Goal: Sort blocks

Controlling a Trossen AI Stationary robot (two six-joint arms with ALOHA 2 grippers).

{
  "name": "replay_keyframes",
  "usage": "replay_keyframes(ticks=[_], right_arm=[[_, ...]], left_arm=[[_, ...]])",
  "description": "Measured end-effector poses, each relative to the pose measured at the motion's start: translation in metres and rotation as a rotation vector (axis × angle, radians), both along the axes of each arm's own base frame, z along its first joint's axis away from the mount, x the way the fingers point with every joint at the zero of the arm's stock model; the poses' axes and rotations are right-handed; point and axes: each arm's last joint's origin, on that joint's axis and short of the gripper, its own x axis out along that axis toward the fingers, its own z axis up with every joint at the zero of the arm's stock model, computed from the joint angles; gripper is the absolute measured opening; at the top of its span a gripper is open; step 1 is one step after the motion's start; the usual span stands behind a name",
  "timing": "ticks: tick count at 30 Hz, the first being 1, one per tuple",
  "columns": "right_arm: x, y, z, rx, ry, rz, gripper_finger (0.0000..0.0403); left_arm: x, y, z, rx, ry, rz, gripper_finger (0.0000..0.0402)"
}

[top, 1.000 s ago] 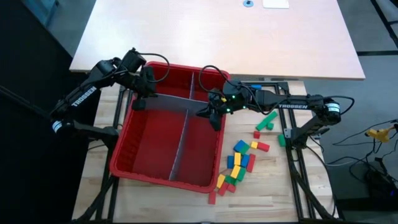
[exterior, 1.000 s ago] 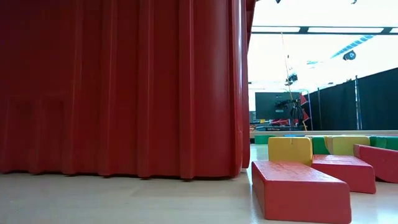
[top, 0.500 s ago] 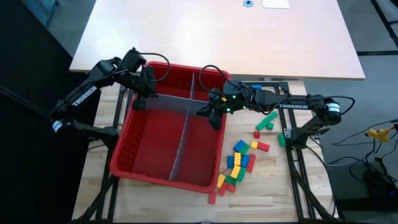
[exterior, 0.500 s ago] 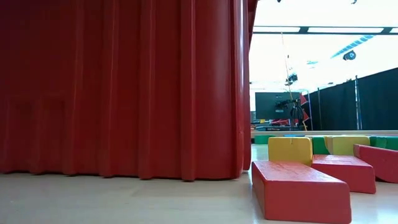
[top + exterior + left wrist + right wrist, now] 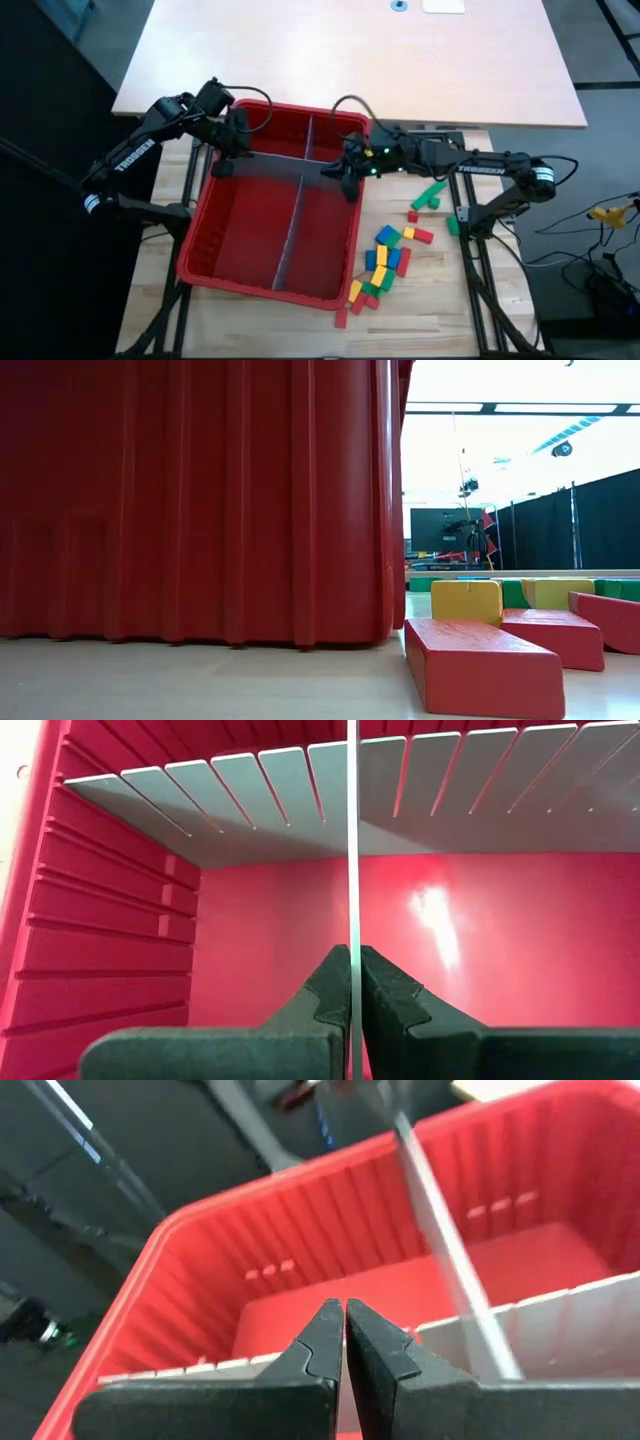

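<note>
I see both hands inside the bin (image 5: 200, 255), left hand (image 5: 352, 982) pinching the grey divider (image 5: 280, 166) edge, blocks (image 5: 385, 262) heaped on the table (image 5: 430, 300) just right of the bin

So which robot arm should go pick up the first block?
The right one, probably. The blocks lie on the table beside the red bin, on the right arm's side. The right hand is nearer them; the left hand is at the bin's far corner, clamped on a grey divider.
</note>
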Motion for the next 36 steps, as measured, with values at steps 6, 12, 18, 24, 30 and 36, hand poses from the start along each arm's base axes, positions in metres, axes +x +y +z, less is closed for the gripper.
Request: replay_keyframes(ticks=[6,12,18,24,30,36], right_arm=[[-0.02,-0.011,0.019,-0.065,-0.049,-0.104,0.0],[-0.032,-0.025,0.017,-0.046,0.012,-0.168,0.0014],[-0.037,-0.03,0.009,-0.033,0.112,-0.178,0.0094],[-0.037,-0.03,0.009,-0.039,0.113,-0.176,0.0178],[-0.036,-0.03,0.004,-0.031,0.148,-0.175,0.0203],[-0.034,-0.031,-0.003,-0.021,0.191,-0.173,0.0188]], left_arm=[[0.0,0.0,0.0,0.001,0.003,0.006,0.0],[0.0,0.0,0.0,-0.002,0.003,0.01,0.0],[-0.001,0.0,0.0,-0.006,0.005,0.013,0.0],[-0.001,-0.001,0.0,-0.009,0.009,0.013,0.0],[-0.001,-0.001,0.0,-0.009,0.009,0.013,0.0],[-0.001,-0.001,0.0,-0.008,0.01,0.014,0.0]])
